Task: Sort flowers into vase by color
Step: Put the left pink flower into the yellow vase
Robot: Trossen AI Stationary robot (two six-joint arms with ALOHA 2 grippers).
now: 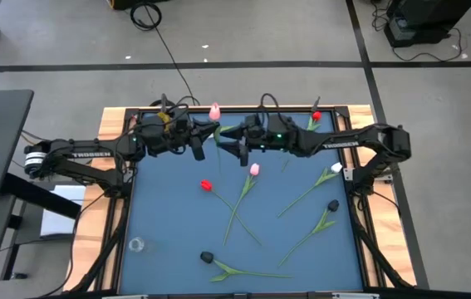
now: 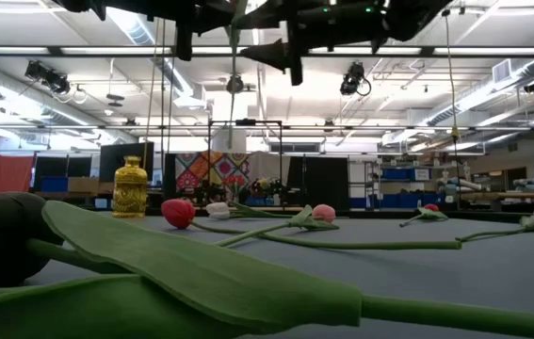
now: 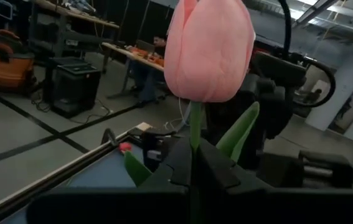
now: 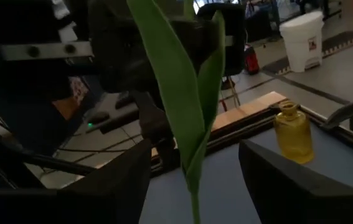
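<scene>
1. Left gripper (image 1: 194,146), above the table's far edge: closed on the thin green stem of a pink artificial tulip (image 1: 215,110). The bud stands upright over the fingers.
2. Right gripper (image 1: 233,148), just beside it: fingers spread wide and holding nothing. In the right wrist view, the held tulip's stem and long leaf (image 4: 182,93) hang between them, untouched.
3. Step in hand (judgement): one pink flower is lifted and offered arm to arm, or is about to be carried to a vase. Next move: either the right fingers close on the stem before the left lets go, or the stem end is lined up over a narrow neck.
4. Count on the blue mat, left to right:
   - black buds, two (image 1: 207,258) (image 1: 333,205)
   - red, two (image 1: 206,185) (image 1: 316,115)
   - pink, one (image 1: 254,169)
   - white, one (image 1: 336,168)
   - with the held one, seven in all.
5. Vases: one yellow glass bottle (image 2: 130,188), empty. A small clear vessel (image 1: 137,245) sits near the left front corner; whether it is a vase, I cannot tell.
</scene>
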